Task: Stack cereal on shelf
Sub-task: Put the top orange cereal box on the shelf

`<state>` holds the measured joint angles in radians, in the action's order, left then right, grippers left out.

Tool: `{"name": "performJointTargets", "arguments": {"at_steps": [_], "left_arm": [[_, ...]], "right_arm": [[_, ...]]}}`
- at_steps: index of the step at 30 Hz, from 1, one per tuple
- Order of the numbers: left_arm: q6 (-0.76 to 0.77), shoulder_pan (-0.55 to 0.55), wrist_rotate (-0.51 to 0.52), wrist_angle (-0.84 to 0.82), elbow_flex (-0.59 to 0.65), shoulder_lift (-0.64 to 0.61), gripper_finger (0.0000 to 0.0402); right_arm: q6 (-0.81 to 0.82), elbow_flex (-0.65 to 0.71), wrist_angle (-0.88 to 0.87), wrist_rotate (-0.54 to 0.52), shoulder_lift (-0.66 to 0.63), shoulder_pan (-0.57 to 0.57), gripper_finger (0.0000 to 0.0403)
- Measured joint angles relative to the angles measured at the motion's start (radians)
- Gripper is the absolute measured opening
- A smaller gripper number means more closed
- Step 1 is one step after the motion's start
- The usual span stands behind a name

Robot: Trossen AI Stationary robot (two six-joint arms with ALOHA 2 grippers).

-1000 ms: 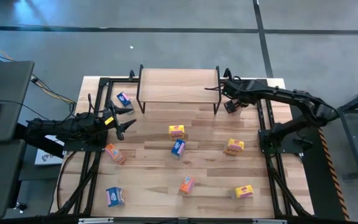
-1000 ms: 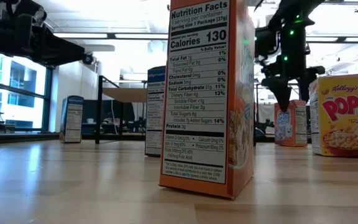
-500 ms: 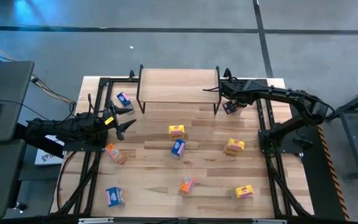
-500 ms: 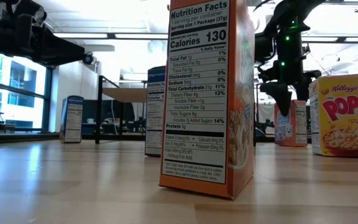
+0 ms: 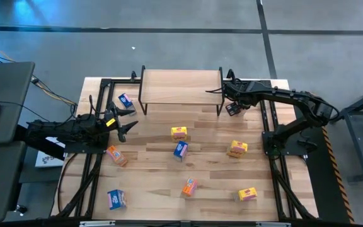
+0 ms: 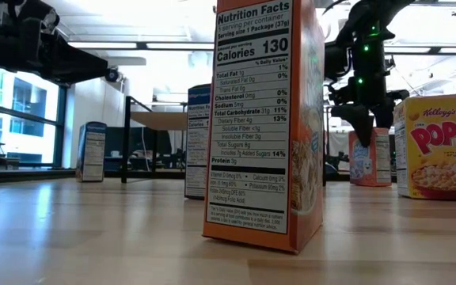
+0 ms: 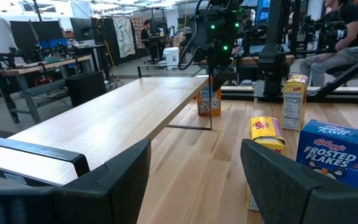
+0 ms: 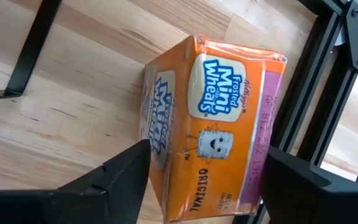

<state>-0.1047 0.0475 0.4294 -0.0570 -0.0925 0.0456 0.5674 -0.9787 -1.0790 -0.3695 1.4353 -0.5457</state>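
2 dark arms sit at your pale planked wooden table [image 5: 207, 157]. Your right gripper [image 5: 233, 107] is at the far right corner, just off the right legs of the low shelf with the light wooden rectangular top and thin black metal legs [image 5: 180, 84]. Its wrist view shows the 2 dark fingers [image 8: 124, 174] partly open on either side of an orange Frosted Mini-Wheats cardboard box [image 8: 219, 124], glossy and slightly dented at an edge; you cannot tell whether they press on it. Your left gripper [image 5: 126, 121] waits near the left edge, fingers parted, holding nothing.

The shelf top is bare. 8 more small cardboard cereal boxes show from above, all on the table: a blue one [image 5: 126, 99] by the shelf's left legs, the rest scattered toward the near edge, among them a yellow one [image 5: 179, 133] and a blue one [image 5: 180, 149] mid-table. Grey concrete floor [image 5: 169, 44] surrounds the table; beyond are workbenches and a seated person [image 7: 347, 28].
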Motion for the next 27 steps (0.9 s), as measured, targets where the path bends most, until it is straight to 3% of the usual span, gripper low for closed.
{"name": "performJointTargets", "arguments": {"at_steps": [16, 27], "left_arm": [[0.0, 0.0, 0.0, 0.0, 0.0, 0.0, 0.0241], [0.0, 0.0, 0.0, 0.0, 0.0, 0.0, 0.0241]], "right_arm": [[-0.008, -0.007, -0.004, 0.0, 0.0, 0.0, 0.0176], [-0.019, -0.091, -0.057, -0.008, -0.001, 0.0, 0.0161]]}}
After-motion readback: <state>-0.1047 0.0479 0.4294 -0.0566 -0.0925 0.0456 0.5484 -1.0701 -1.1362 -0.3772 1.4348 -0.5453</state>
